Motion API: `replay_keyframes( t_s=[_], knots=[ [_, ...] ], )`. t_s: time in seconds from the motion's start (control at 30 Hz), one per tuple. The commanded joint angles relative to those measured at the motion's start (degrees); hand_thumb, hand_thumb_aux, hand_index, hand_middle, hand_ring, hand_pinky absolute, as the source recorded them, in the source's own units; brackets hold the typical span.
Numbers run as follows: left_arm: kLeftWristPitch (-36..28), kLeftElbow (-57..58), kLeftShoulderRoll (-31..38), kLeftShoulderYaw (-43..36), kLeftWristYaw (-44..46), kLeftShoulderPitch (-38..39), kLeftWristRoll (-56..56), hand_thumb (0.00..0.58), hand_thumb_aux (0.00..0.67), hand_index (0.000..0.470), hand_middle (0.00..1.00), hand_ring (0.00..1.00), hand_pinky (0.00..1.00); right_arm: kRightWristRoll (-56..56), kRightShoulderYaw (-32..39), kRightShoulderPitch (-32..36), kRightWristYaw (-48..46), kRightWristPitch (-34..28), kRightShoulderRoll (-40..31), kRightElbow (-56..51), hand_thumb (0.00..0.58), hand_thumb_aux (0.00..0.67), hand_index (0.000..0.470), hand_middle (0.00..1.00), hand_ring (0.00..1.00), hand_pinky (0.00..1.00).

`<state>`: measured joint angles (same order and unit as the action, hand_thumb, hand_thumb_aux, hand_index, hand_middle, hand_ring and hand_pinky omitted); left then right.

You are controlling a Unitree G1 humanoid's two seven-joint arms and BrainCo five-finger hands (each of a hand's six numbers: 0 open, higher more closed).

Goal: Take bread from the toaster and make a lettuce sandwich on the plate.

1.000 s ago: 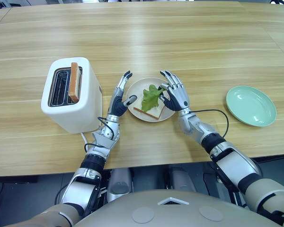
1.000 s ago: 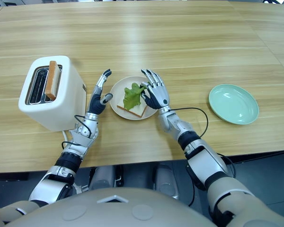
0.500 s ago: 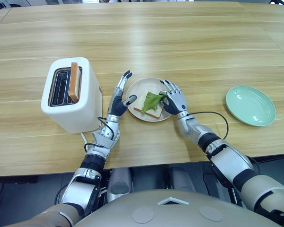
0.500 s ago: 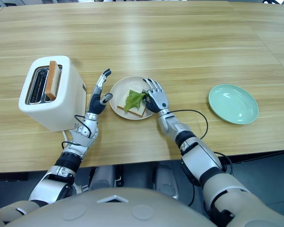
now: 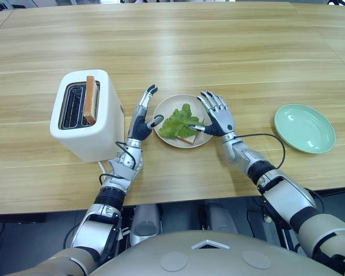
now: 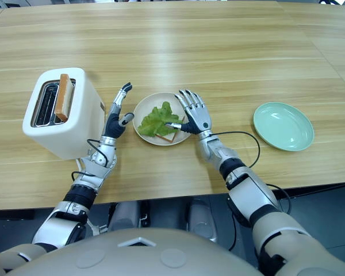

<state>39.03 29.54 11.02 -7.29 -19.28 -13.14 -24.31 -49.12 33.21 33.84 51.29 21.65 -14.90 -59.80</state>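
So the whole thing sat on a big light wooden table (image 5: 218,46), and I'll place everything off the small round beige plate (image 5: 168,104) near the front edge.

Biggest item was the boxy white two-slot toaster (image 5: 89,138), well to the left of the plate. One brown slice of toast (image 5: 91,99) stood upright in the slot nearer the plate.

Next, the robot's left hand (image 5: 141,123) was in the gap between toaster and plate, just beside the plate's left rim. Its palm faced the plate, fingers pointed up and away, pretty much straight, thumb sticking out toward the rim. It had nothing in it.

The right hand (image 5: 218,118) was at the plate's right rim, partly over it. Its fingers were spread wide and flat, not wrapped around anything. The thumb tip poked in toward the middle of the plate, right at the edge of the lettuce; couldn't tell if it actually touched.

A shallow round mint-green dish (image 5: 305,127) sat well off to the right of the plate, with nothing on it.

On the plate itself, a ruffled green lettuce leaf (image 5: 177,122) lay spread across the middle, covering most of a square slice of bread (image 5: 188,138). Only the slice's near and right corners peeked out.
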Motion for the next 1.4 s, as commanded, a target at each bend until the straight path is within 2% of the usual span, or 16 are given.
replay_keyframes(
  t_s=[0.03,0.27,0.4,0.47,0.57,0.8,0.97,1.33,1.37,1.4],
  knots=[
    [-0.56,-6.25,1.22,1.70,-0.72,2.46,-0.41,0.000,0.000,0.000,0.00,0.00,0.00,0.03,-0.64,-1.73,-0.17,-0.86,-1.67,5.67,0.000,0.000,0.000,0.00,0.00,0.00],
    [-1.17,-26.78,3.98,7.99,-2.52,10.58,-3.79,0.000,0.000,0.000,0.00,0.00,0.00,0.88,-5.64,-6.99,-0.22,-3.31,-5.85,23.41,0.000,0.000,0.000,0.00,0.00,0.00],
    [-1.10,-37.02,5.71,15.21,-4.90,14.90,-6.66,0.000,0.000,0.000,0.00,0.00,0.00,0.73,-8.00,-9.86,-0.71,-4.00,-6.41,30.17,0.000,0.000,0.000,0.00,0.00,0.00],
    [-3.22,-40.08,6.25,20.60,-7.87,16.80,-10.00,0.000,0.000,0.000,0.00,0.00,0.00,0.61,-8.84,-10.77,-0.76,-4.20,-6.42,31.22,0.000,0.000,0.000,0.00,0.00,0.00],
    [-9.78,-37.66,7.23,25.06,-10.59,18.89,-15.29,0.000,0.000,0.000,0.00,0.00,0.00,0.67,-9.59,-11.34,-0.55,-4.28,-6.40,30.22,0.000,0.000,0.000,0.00,0.00,0.00],
    [-17.62,-32.60,9.50,22.94,-9.22,20.71,-19.84,0.000,0.000,0.000,0.00,0.00,0.00,0.19,-9.55,-11.23,-0.32,-3.86,-5.99,27.33,0.000,0.000,0.000,0.00,0.00,0.00],
    [-23.42,-28.98,11.69,21.52,-5.31,20.37,-19.09,0.000,0.000,0.000,0.00,0.00,0.00,0.17,-9.79,-11.25,0.05,-3.89,-6.02,26.93,0.000,0.000,0.000,0.00,0.00,0.00],
    [-29.30,-26.74,17.01,19.11,0.20,17.68,-17.77,0.000,0.000,0.000,0.00,0.00,0.00,-0.15,-9.46,-10.78,1.13,-4.07,-5.39,25.24,0.000,0.000,0.000,0.00,0.00,0.00],
    [-29.74,-26.72,17.36,19.05,0.49,17.71,-17.53,0.009,0.005,0.004,0.00,0.00,0.00,-0.13,-9.48,-10.85,1.24,-4.09,-5.36,25.21,0.000,0.000,0.000,0.00,0.00,0.00],
    [-30.02,-26.68,17.70,18.90,0.68,17.68,-17.27,0.152,0.095,0.065,0.00,0.00,0.00,-0.11,-9.52,-10.94,1.36,-4.14,-5.34,25.17,0.000,0.000,0.000,0.00,0.00,0.00]
  ],
)
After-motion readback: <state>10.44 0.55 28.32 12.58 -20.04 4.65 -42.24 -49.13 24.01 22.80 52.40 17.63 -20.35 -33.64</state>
